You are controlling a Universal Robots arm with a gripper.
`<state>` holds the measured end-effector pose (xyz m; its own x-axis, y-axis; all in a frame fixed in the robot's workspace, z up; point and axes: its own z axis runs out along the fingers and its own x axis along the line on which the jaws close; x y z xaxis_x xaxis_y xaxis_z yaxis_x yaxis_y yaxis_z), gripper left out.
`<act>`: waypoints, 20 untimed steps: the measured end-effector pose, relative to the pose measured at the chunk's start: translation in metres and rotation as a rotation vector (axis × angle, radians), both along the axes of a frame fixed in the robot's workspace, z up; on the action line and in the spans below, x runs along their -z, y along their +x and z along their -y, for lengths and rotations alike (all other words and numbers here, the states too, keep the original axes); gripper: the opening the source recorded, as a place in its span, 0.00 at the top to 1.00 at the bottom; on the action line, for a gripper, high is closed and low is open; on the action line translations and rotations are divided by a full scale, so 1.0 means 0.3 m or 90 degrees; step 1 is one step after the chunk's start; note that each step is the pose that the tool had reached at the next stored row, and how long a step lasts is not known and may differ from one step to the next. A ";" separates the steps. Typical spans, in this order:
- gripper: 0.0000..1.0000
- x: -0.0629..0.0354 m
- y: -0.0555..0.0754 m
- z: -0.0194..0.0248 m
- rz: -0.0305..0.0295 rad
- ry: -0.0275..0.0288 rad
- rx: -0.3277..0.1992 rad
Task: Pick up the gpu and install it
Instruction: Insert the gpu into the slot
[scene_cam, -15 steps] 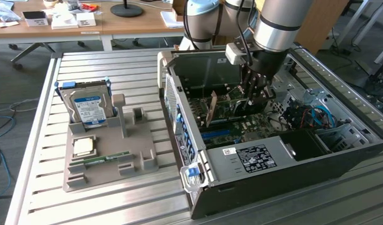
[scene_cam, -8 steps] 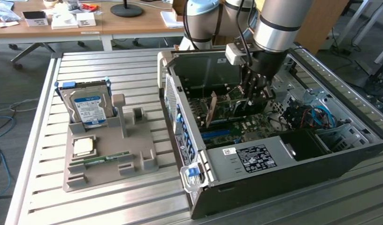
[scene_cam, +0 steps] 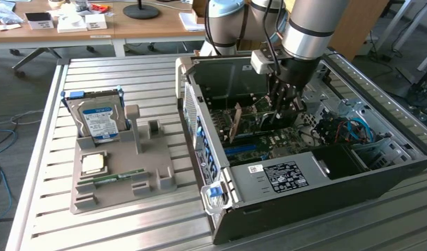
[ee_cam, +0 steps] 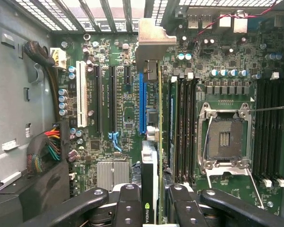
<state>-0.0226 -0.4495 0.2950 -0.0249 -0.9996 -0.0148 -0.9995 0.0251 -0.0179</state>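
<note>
gpu [ee_cam: 150, 182] inside case [scene_cam: 304, 204], over motherboard [ee_cam: 123, 113]

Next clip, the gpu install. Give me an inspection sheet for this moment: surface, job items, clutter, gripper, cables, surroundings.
Surface: slatted metal table, carrying an open computer case and a grey holder tray.
Job's things: gpu on edge inside the case, over the motherboard beside the blue slot; whether it is seated cannot be told.
Clutter: hard drive, RAM stick and processor chip on the tray.
Grippers: gripper shut on the gpu, inside the case.
Cables: blue cables and a coloured wire bundle in the case; loose cables on the floor.
Surroundings: wooden desk behind the table.
</note>
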 end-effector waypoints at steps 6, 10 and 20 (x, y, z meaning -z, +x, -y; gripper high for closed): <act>0.73 0.009 0.000 0.000 0.0000 0.0000 0.000; 0.73 0.009 0.000 0.000 0.0000 0.0000 0.000; 0.73 0.011 -0.045 0.000 0.0001 0.0001 0.000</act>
